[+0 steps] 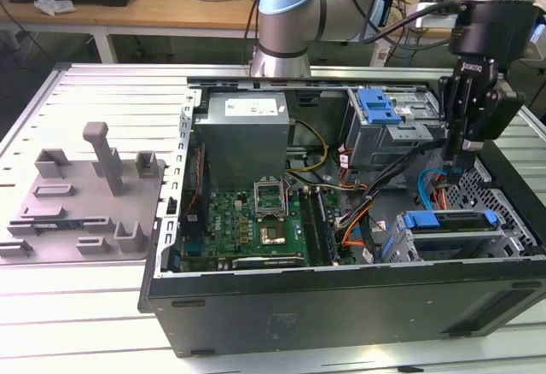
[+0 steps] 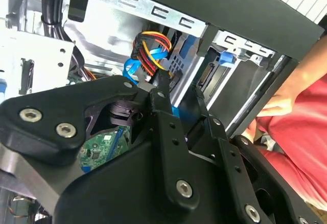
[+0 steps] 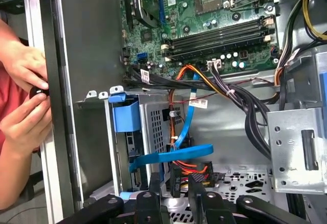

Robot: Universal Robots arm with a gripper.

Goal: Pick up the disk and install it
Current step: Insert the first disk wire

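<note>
Exterior view: disk (image 1: 450, 230) lies inside case (image 1: 341, 314), 4 o'clock corner by near wall, blue bracket up. Gripper (image 1: 455, 162) just beyond, toward 12 o'clock, tips over cables (image 1: 431, 190); fingers parted slightly, nothing betw. them, no grip on disk. Blue latch (image 1: 380, 105) farther back, 1 o'clock.

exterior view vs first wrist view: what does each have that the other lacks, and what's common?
Exterior view: grey fixture tray beside the case, power supply, the arm's blue-capped joint. First wrist view: a person's hands at the case wall. Shared: motherboard, blue data cable, the disk in its blue bracket, the open gripper near it.
</note>
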